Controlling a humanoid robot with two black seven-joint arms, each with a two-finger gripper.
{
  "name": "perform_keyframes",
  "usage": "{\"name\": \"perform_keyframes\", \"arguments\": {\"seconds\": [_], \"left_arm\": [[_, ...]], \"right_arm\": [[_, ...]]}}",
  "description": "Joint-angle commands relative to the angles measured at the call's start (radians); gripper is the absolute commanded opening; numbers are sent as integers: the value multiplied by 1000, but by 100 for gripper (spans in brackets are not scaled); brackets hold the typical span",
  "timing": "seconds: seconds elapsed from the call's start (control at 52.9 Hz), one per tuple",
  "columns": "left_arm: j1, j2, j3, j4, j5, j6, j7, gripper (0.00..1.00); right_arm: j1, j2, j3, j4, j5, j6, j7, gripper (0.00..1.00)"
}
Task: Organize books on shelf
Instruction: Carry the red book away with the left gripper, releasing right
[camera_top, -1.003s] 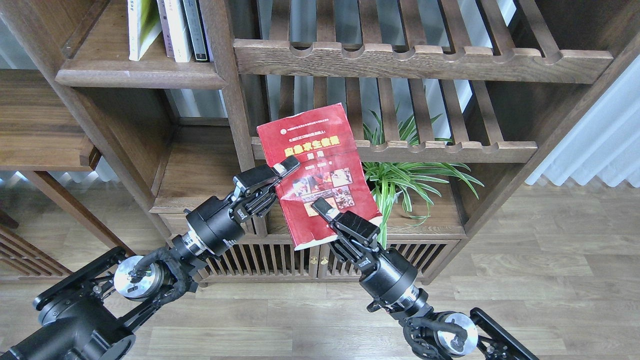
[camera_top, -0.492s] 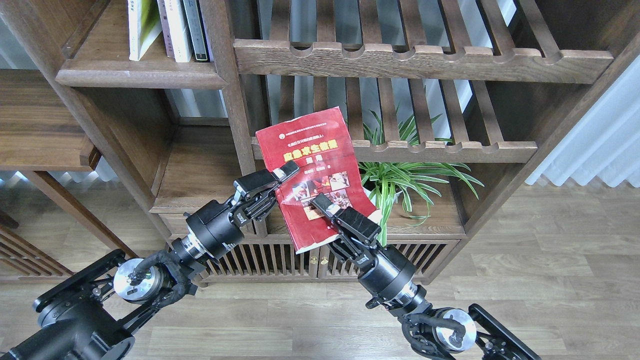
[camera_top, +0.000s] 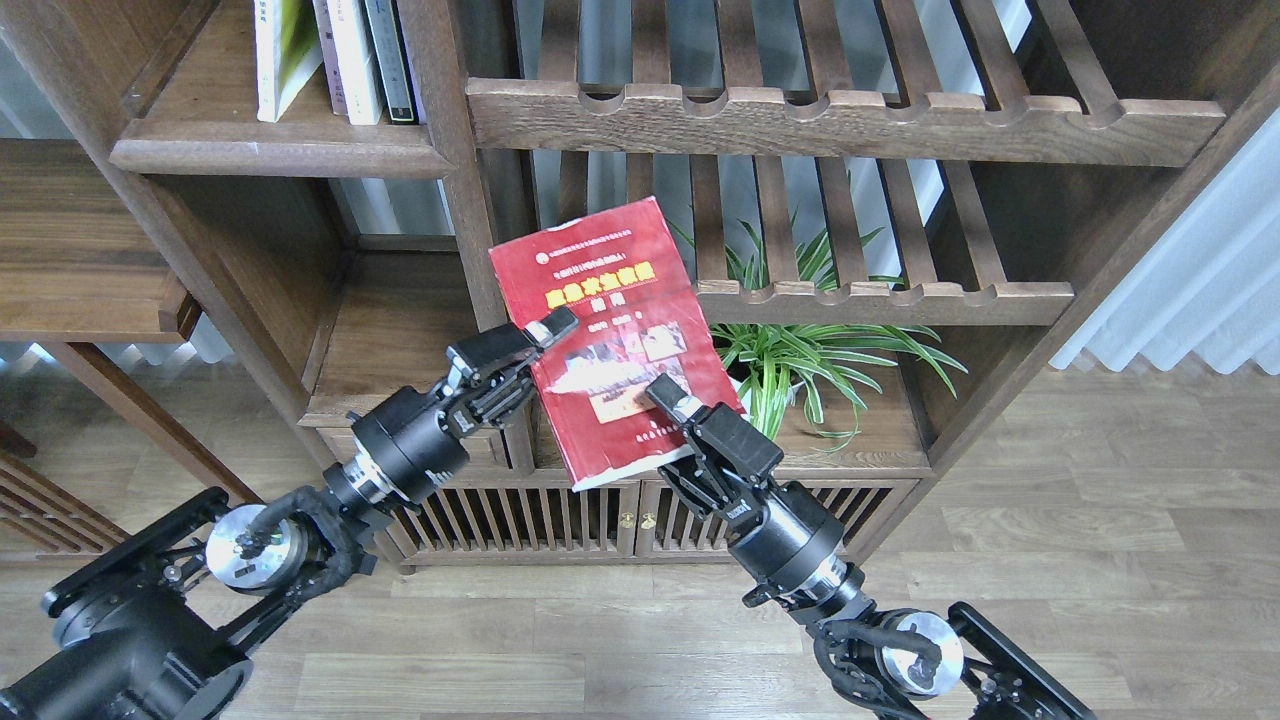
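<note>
Dark wood bookcase fills the view, wood-plank floor below. My left gripper clamps the red paperback with small cover photos (camera_top: 615, 335), on its edge at nine o'clock, right gripper (camera_top: 680, 400) open at the corner at five o'clock. Book hangs tilted in the air, centre frame. Target, I judge, is the solid dark brown shelf plank (camera_top: 270, 150) at eleven o'clock, beside the standing books (camera_top: 330, 55). Turn spine upright first; clear the upright post (camera_top: 455, 170) before sliding in.
</note>
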Motion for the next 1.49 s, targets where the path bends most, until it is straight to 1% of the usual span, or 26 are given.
{"name": "perform_keyframes", "arguments": {"seconds": [0.0, 0.151, 0.246, 0.397, 0.549, 0.662, 0.795, 0.908, 0.946, 1.097, 1.306, 1.476], "left_arm": [[9, 69, 11, 2, 20, 0, 0, 2], [7, 111, 10, -11, 47, 0, 0, 2], [7, 141, -2, -44, 99, 0, 0, 2], [7, 157, -28, -81, 113, 0, 0, 2], [4, 161, -84, -81, 126, 0, 1, 1], [-5, 169, -153, -81, 141, 0, 1, 0], [-59, 169, -228, -81, 146, 0, 1, 0], [-77, 172, -298, -81, 146, 0, 1, 0], [-83, 183, -326, -81, 146, 0, 1, 0], [-126, 207, -354, -81, 146, 0, 1, 0], [-131, 272, -421, -81, 146, 0, 1, 0], [-131, 310, -507, -78, 144, 0, 0, 0]], "right_arm": [[-2, 0, 18, -3, 2, 0, 1, 81], [-2, 5, 16, -3, 2, 0, 1, 83], [-4, 11, 16, -3, 2, 0, 1, 83], [-5, 17, 15, -5, 2, 0, 1, 83], [-9, 32, 15, -5, 0, 0, 1, 83], [-9, 34, 13, -5, 0, 0, 1, 83], [-10, 34, 9, -5, -1, 0, 1, 83], [-12, 35, 4, -5, -1, 0, 1, 83], [-10, 37, 2, -5, -5, 0, 1, 83], [-10, 41, 2, -5, -15, 0, 1, 83], [-12, 41, 2, -6, -15, 0, 1, 83], [-10, 43, -1, -6, -17, 0, 1, 83]]}}
